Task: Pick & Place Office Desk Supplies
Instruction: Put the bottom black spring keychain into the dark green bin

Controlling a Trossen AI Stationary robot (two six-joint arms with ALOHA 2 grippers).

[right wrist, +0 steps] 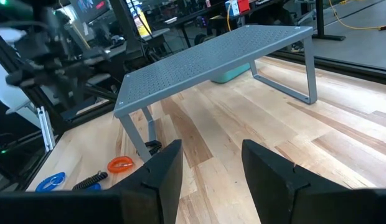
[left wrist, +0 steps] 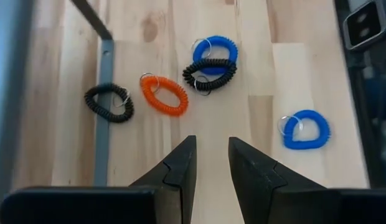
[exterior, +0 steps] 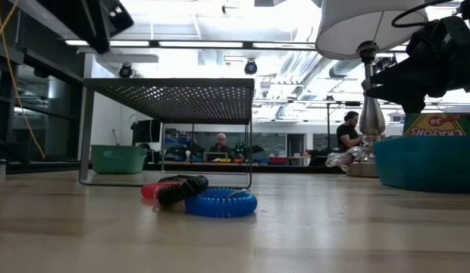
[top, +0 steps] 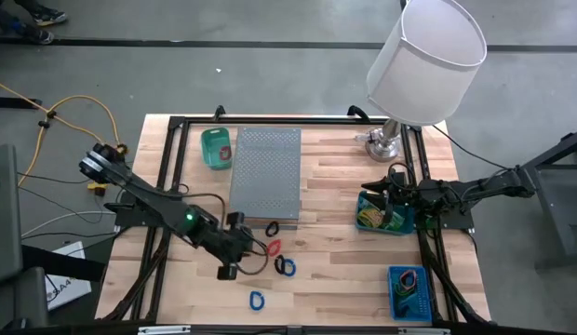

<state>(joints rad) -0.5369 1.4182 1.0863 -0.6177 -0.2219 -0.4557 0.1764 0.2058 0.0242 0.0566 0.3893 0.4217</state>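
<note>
Hovering the left gripper (left wrist: 210, 146) well above the table (top: 344, 279), near the middle of its front edge, fingers apart and holding nothing. Pointing it at the loose coils ahead: an orange coil (left wrist: 164, 95) near the fingers' line, a black coil (left wrist: 109, 102) beside it, lying over the foot rail of the shelf (top: 265, 172), a blue coil (left wrist: 215, 48) farther on with another black one lying across it, and a second blue coil (left wrist: 308, 144) alone toward the front edge. Probably lining up on the orange coil, with the fingers only part open. Parking the right gripper (top: 393, 194) over the teal bin (top: 361, 220) at the right edge, fingers likewise apart and empty, likely to leave the left arm room.
</note>
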